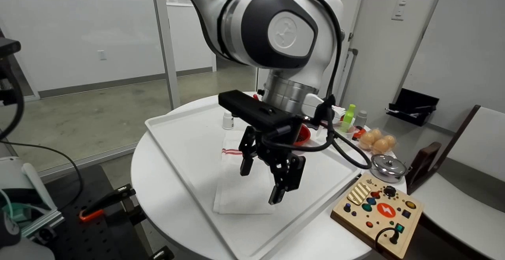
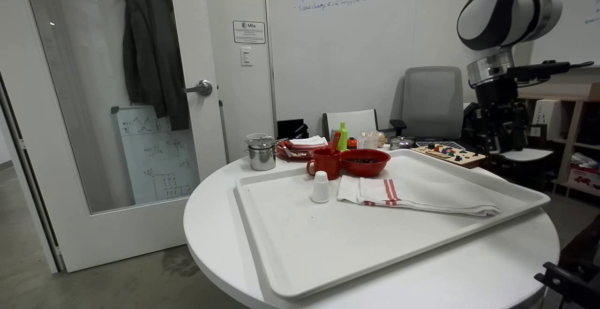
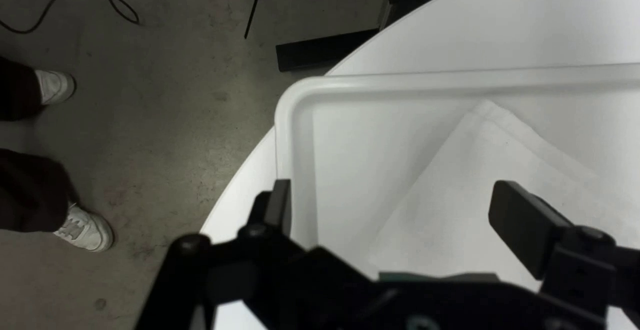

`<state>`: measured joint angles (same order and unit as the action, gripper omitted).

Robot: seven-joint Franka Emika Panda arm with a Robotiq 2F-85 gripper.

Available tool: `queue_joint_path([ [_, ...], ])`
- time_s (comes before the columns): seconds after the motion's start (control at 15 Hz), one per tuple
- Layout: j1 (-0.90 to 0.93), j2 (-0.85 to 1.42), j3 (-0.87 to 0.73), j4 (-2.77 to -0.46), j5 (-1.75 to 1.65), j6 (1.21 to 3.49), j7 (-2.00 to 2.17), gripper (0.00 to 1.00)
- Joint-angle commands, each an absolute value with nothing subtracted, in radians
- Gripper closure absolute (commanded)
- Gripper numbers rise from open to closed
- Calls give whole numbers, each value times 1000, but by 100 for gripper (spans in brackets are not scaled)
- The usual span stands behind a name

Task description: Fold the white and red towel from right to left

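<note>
White and red towel [image 1: 242, 191] partly hidden behind gripper [image 1: 260, 184], arm [image 1: 272, 27] cut off at top

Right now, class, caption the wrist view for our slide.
Open jaws in the foreground, towel lying on the tray beyond.

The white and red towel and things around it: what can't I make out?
Wrist view: towel, striped end cut off by picture edge.
In an exterior view: red bowl, partly hidden by the robot.
In an exterior view: bowl's dark contents, too small to identify.

Wall sign [image 2: 249, 32] reads “Mila”; whiteboard [image 2: 344, 53], “What does calibration…”
</note>
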<state>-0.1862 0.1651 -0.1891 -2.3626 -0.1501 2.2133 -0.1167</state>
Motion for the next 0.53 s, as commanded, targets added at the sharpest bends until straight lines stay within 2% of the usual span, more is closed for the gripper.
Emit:
queue_joint_path([
  [0.0, -182, 251, -182, -2262, -141, 2195, -76, 0],
  [0.4, -186, 257, -182, -2267, -146, 2210, -81, 0],
  [0.47, -177, 223, -199, -2303, -175, 2271, -11, 0],
])
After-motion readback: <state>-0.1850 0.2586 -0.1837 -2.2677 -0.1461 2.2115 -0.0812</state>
